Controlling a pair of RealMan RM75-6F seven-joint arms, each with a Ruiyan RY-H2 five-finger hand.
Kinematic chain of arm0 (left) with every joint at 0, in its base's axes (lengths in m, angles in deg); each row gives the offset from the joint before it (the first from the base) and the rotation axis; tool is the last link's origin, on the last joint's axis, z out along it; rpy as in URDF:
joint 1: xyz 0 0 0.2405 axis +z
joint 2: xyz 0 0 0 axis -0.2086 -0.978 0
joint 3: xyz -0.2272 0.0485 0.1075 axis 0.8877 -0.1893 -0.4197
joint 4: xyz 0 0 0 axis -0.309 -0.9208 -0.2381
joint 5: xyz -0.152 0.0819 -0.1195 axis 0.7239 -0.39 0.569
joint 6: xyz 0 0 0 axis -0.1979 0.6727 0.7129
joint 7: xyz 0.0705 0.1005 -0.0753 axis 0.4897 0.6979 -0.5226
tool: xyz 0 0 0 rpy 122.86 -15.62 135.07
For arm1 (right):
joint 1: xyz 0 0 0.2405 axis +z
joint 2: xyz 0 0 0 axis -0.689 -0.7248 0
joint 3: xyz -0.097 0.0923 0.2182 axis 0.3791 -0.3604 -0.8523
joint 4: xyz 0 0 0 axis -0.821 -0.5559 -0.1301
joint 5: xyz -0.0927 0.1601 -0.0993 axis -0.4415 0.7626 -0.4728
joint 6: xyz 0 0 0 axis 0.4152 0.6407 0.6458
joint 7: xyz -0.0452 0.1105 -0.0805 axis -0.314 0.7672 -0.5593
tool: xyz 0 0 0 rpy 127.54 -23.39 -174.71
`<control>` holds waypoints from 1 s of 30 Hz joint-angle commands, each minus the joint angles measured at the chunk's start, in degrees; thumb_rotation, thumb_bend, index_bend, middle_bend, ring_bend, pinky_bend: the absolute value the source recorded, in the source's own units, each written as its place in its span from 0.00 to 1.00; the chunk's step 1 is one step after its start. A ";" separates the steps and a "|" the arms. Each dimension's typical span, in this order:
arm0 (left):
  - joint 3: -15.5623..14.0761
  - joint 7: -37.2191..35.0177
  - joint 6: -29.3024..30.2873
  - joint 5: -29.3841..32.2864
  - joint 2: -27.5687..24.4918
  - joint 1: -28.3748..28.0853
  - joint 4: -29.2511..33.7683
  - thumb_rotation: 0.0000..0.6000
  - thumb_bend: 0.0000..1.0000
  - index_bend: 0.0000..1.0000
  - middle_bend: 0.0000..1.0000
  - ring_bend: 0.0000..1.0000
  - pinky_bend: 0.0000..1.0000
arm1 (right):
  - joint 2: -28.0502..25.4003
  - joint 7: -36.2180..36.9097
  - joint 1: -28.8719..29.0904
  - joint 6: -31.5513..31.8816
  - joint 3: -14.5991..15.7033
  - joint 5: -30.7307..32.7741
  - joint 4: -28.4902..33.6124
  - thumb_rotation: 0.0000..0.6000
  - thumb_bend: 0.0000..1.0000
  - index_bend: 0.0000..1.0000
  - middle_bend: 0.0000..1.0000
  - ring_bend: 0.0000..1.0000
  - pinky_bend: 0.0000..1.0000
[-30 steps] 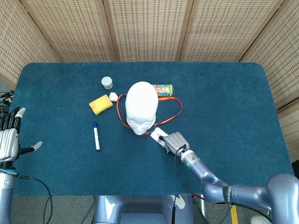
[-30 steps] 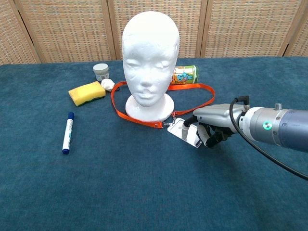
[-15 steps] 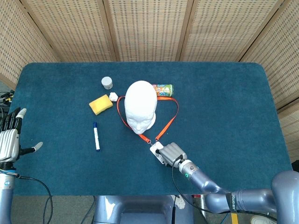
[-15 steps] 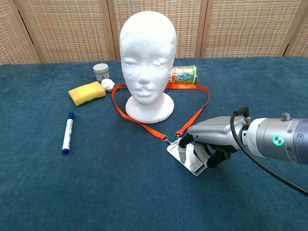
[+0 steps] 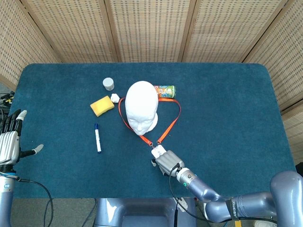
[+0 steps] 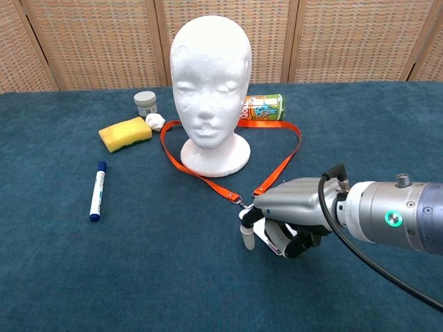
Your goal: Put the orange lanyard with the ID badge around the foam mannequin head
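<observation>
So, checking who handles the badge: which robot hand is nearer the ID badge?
Right. The right robot hand rests over the ID badge; the left robot hand is far off at the table's edge.

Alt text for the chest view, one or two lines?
The right hand covers the ID badge on the blue table; its orange lanyard loops around the base of the foam mannequin head.

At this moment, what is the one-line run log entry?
lanyard: looped around head base, on table | right hand: over badge, hold unclear | left hand: open, idle
</observation>
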 commanded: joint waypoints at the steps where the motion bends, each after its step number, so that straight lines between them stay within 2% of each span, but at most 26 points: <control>1: 0.03 -0.17 -0.09 0.01 -0.08 0.04 -0.07 1.00 0.01 0.00 0.00 0.00 0.00 | -0.26 0.06 0.09 1.22 -0.40 -0.71 0.69 1.00 0.97 0.34 0.70 0.55 0.78; 7: 0.04 -0.34 -0.27 -0.06 -0.12 0.03 -0.09 1.00 0.01 0.00 0.00 0.00 0.00 | -2.58 -0.20 0.34 2.79 -1.17 -0.70 1.66 1.00 0.97 0.34 0.70 0.55 0.78; 18: -0.09 -0.11 -0.32 -0.24 0.01 0.10 -0.01 1.00 0.01 0.00 0.00 0.00 0.00 | -4.39 -2.29 -0.44 3.72 2.05 -0.15 -0.91 1.00 0.97 0.34 0.70 0.55 0.78; 30: -0.01 -0.02 -0.53 -0.20 0.09 0.03 -0.04 1.00 0.01 0.00 0.00 0.00 0.00 | -3.77 -2.27 -0.65 3.16 2.62 0.30 -1.92 1.00 0.97 0.35 0.70 0.55 0.78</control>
